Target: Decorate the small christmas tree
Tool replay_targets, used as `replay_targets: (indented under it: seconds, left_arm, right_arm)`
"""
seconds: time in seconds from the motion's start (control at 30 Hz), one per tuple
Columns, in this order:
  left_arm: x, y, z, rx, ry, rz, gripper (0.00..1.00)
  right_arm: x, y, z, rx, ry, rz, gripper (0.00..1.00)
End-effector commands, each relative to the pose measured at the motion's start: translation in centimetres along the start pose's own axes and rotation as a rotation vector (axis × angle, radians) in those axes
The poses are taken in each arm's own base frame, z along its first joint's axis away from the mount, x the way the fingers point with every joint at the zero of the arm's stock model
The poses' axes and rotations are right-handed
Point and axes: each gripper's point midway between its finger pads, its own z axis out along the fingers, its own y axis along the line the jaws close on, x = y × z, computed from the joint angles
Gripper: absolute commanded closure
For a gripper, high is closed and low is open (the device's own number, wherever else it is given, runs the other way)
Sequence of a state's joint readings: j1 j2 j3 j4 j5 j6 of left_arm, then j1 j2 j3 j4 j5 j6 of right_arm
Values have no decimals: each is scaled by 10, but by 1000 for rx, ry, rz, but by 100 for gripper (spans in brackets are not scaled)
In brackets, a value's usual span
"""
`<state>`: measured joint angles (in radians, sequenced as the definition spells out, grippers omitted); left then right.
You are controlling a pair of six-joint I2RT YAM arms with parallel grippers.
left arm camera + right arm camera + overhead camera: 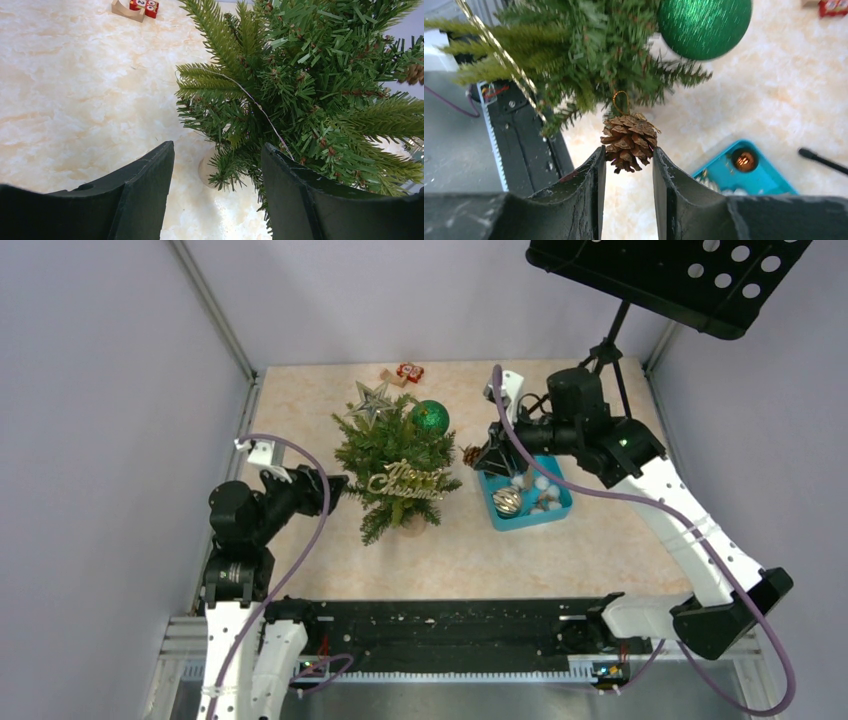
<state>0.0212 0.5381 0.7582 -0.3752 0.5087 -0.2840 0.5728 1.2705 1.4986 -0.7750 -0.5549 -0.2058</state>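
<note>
- Spreading wide, the left gripper [217, 150] jaws are flanking the low branches of the small christmas tree [400, 465], which is standing mid-table.
- Right gripper [628, 155] is pinching a pine cone [629, 142] at the tree's right edge, just beside the teal tray [535, 519].
- Green ball [430, 417] and silver star [372, 400] are sitting near the treetop.

On a beige marbled tabletop [600, 550] walled in by pale lilac panels [100, 390], a small red block [410, 371] printed with numerals lies at 12 o'clock by the far edge, touching a little wooden arch [391, 378] on its left. A black music stand [680, 275] with a perforated desk fills the 1 o'clock corner, its thin pole running down to tripod legs at the table's far right. A teal tray [560, 508] sits at about 3 o'clock, and a black rail [450, 625] spans the near edge at 6 o'clock.
</note>
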Motion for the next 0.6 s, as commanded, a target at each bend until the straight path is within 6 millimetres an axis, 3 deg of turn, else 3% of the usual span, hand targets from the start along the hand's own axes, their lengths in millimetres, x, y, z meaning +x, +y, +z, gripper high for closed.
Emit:
replay_targets:
  seconds: [0.0,0.13,0.33,0.57]
  left_arm:
    - [-20,-5,0,15,-45,46,31]
    - [-19,-4,5,27,-38,42,31]
    - [-24,-3,8,27,-55,61,31]
    - [-21,-3,6,25,-46,57,31]
  right_arm:
    - [33,13,-8,-22,65,92,95]
    - [43,17,-10,-3,41,114,95]
    - [59,21,5,-23,73,149,96]
    - [49,4,12,64,47,130,99]
